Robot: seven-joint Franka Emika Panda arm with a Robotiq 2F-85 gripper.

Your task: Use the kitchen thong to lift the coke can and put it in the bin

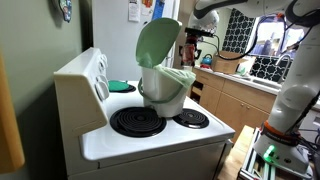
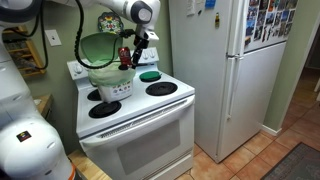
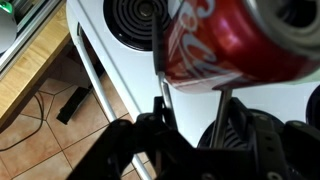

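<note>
Right now the gripper [image 2: 137, 42] is clenched on the handle end of the kitchen tongs [image 3: 160, 75], and the tongs pinch the red coke can [image 3: 240, 45] between their two thin arms. In the wrist view the can fills the space just ahead of the gripper, held roughly upright, clear of any surface. Beneath the gripper sits the white counter [image 2: 140, 105], a stove top with dark coil burners [image 3: 135, 20]. In an exterior view the can hangs a little below the gripper, close above the rim of the bin [image 2: 110, 85]; whether it is squarely over the opening I cannot tell. The bin stands on the counter, below and just to one side of the gripper, with its pale green lid [image 1: 157, 42] tipped up and open and a pale green liner bag [image 1: 178, 76] folded over its rim. Farther from the gripper, beyond the counter's edge, stands a white fridge [image 2: 240, 70].
</note>
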